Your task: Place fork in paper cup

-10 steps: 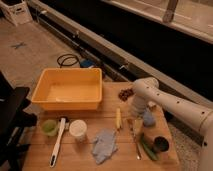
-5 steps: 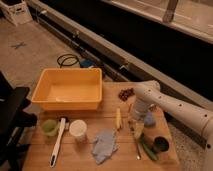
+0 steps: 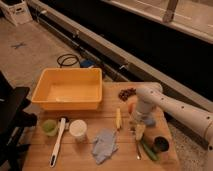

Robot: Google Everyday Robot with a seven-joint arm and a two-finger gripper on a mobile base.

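The fork [image 3: 138, 147] lies on the wooden table [image 3: 40, 159] at the right, slim and silver, pointing toward the front edge. My gripper [image 3: 138, 129] hangs from the white arm [image 3: 170, 102] just above the fork's far end, pointing down. It looks open and holds nothing. The paper cup [image 3: 78, 128] stands upright left of centre, white with a round rim, well to the left of the gripper.
A yellow bin [image 3: 67, 90] fills the back left. A translucent green cup [image 3: 49, 126] and a white-handled utensil [image 3: 57, 143] sit left of the paper cup. A blue-grey cloth [image 3: 104, 145], a yellow item [image 3: 118, 119], a green vegetable [image 3: 149, 151] and a dark can [image 3: 160, 144] surround the fork.
The gripper has come down a little toward the fork's far end. Nothing on the table has moved.
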